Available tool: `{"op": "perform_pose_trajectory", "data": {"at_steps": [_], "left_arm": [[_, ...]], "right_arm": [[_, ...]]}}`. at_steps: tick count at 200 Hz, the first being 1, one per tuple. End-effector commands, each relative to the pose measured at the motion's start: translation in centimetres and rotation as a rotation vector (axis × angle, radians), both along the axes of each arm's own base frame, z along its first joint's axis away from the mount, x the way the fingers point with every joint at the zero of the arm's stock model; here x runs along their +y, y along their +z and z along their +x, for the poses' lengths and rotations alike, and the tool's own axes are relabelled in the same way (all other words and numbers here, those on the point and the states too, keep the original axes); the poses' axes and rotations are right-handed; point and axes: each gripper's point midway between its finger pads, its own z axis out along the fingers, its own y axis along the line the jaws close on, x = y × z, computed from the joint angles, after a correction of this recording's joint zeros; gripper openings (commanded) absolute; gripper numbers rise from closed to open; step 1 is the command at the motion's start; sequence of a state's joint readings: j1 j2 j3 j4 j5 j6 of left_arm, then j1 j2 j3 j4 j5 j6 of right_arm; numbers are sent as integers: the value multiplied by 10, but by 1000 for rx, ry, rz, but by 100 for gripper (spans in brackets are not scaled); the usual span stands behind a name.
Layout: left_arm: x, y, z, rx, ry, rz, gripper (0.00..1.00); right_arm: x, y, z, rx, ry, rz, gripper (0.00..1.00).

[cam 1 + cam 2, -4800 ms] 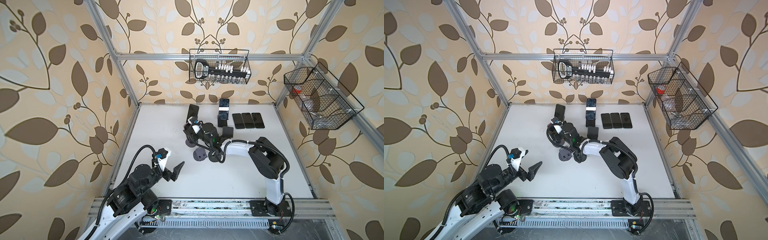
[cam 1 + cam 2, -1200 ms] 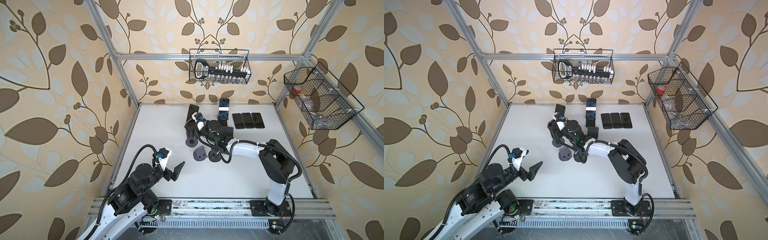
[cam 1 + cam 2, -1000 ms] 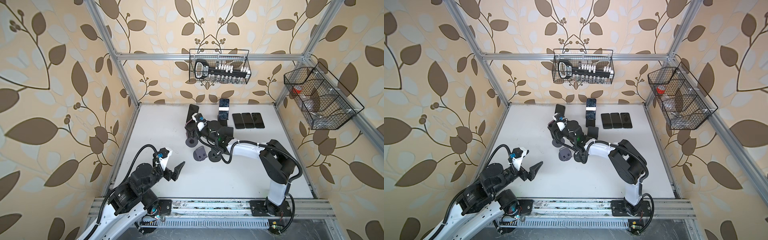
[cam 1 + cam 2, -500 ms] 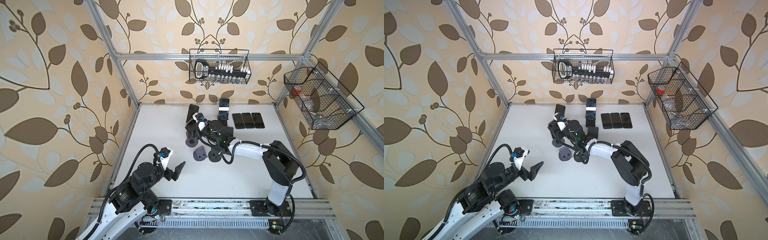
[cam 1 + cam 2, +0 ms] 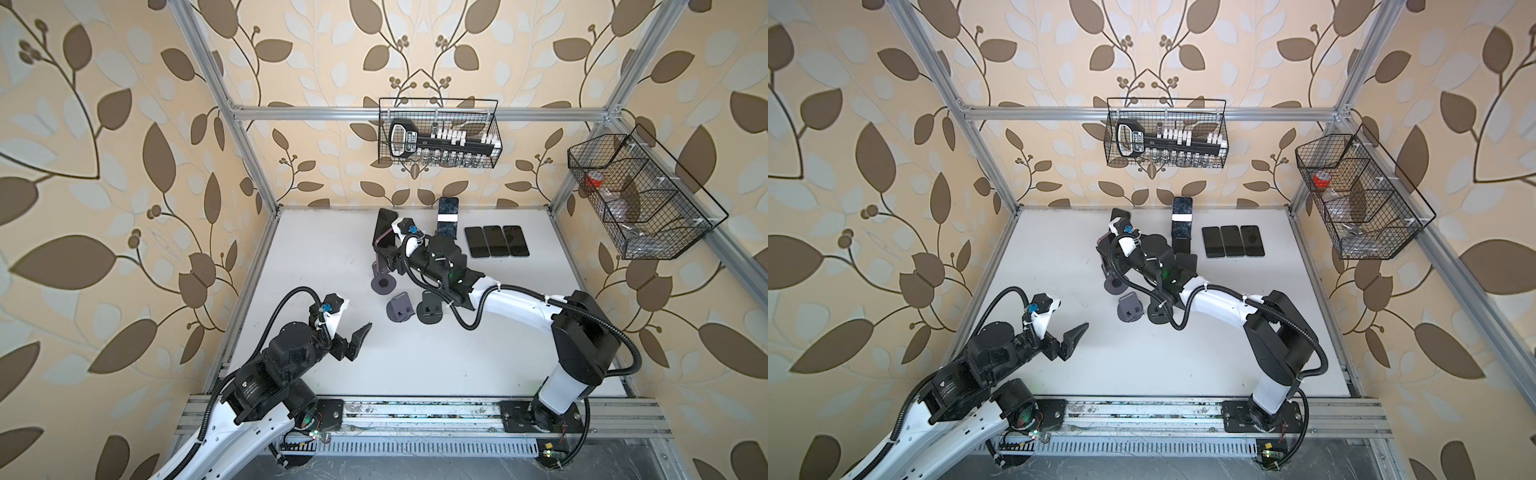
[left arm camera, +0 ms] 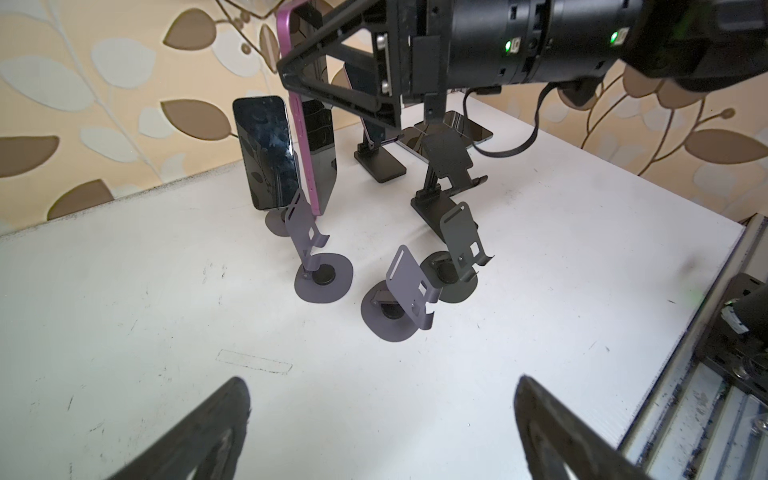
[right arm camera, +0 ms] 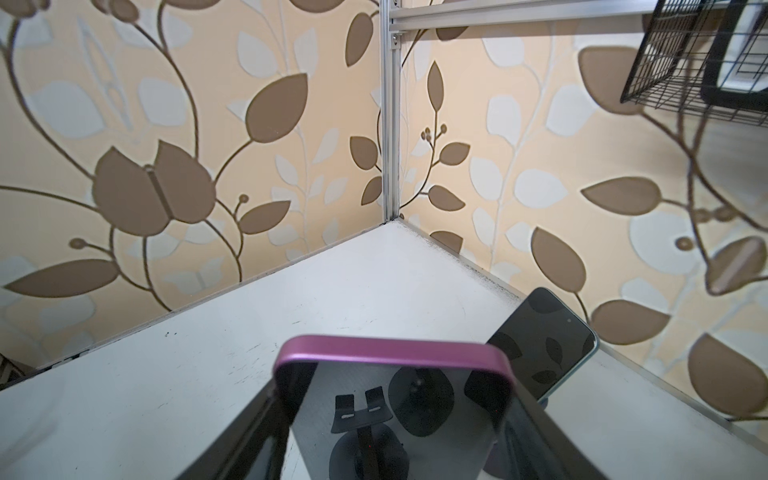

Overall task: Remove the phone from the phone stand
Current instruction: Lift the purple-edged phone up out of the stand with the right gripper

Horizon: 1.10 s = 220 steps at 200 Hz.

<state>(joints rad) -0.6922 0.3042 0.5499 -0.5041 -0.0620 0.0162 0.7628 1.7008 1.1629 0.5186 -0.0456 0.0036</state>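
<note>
The right tool clamps the purple-edged phone upright, its lower corner just beside the cradle of a purple phone stand on the white surface; the left tool hovers well clear, jaws wide apart.

White scuffed bench; three dark phones flat in row at back; phone stand, purple stand, black stand mid-bench.
</note>
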Motion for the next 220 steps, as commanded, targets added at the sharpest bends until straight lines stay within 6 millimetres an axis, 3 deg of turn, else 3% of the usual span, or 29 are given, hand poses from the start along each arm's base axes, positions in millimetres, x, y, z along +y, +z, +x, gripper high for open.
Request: {"op": "perform_pose_trajectory", "data": {"at_steps": [1, 108, 191, 220], "left_arm": [[1, 18, 4, -42, 10, -26, 99], [-2, 19, 4, -41, -3, -26, 99], [-2, 19, 11, -48, 23, -33, 99], [-8, 31, 16, -70, 13, -51, 99]], "right_arm": [[-8, 25, -10, -34, 10, 39, 55], [-44, 66, -39, -42, -25, 86, 52], [-92, 95, -79, -68, -63, 80, 49], [-113, 102, -93, -86, -91, 92, 48]]}}
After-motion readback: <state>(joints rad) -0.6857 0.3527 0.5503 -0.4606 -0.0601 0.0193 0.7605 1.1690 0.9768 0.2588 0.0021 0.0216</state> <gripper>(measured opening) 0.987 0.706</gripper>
